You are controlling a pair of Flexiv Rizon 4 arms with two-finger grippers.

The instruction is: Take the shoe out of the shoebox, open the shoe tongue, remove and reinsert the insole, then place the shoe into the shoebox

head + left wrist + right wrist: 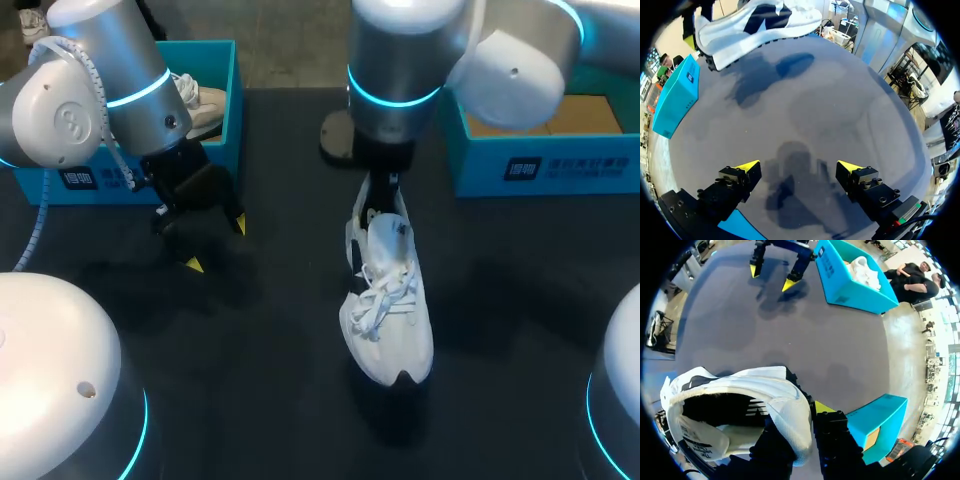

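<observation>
Shoe point(388, 310) out of its box, white with loose white laces, toe pointing towards the near edge of the dark table point(270, 380), over its middle. Cannot tell whether sole rests on the surface or hangs just clear.

Right gripper point(381, 203): pinching the heel collar from above, one finger outside the heel wall, the other apparently inside the opening, as seen in the right wrist view.

Left gripper point(797, 167): jaws spread, nothing between them, hovering over bare table well apart from the shoe, just beside the left shoebox point(225, 110), which holds a second white shoe.

Right shoebox point(560, 165): blue, beyond the shoe, only a brown floor showing inside.

Handling, as judged: probably light; upper soft and easily crushed, heel counter and sole stiffer, hence the heel collar as the sound place for a hold. Tongue thin and floppy, best taken at its free top edge. Laces slack and liable to snag a fingertip. Insole likely flexible, best pinched at its heel end.
</observation>
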